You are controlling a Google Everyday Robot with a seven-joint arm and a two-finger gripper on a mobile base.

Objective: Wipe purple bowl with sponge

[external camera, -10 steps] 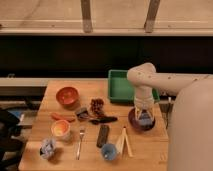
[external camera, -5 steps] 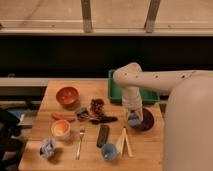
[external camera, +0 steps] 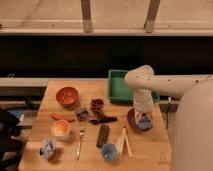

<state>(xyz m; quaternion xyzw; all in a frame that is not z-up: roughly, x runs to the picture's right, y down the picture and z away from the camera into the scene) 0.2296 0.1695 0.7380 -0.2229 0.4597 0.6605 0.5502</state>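
camera view: the arm (external camera: 150, 82) reaches in from the right and bends straight down, so the claw (external camera: 144, 120) hangs over the purple bowl (external camera: 134, 121) at the right edge of the table (external camera: 90, 155), well above the bowl's hollow. a pale blue patch at the claw tip reads as the sponge (external camera: 145, 124), up over the bowl; that placement fits the wiping step, with the soft block held where the claw can lower it and drag it round the inside. the claw looks clamped on the sponge. the bowl is largely covered by the wrist, only its dark left rim showing.

behind the bowl a green tray (external camera: 119, 86) lies against the far edge of the table, near but apart from the bowl. well to the left stands the orange-red bowl (external camera: 67, 95), out of the arm's way. nearer the front are a small blue cup (external camera: 109, 151), a fork (external camera: 80, 143), a dark bar-shaped item (external camera: 102, 135) and a crumpled blue-white wrapper (external camera: 47, 147), all apart from the purple bowl, so a wiping motion should not disturb them.
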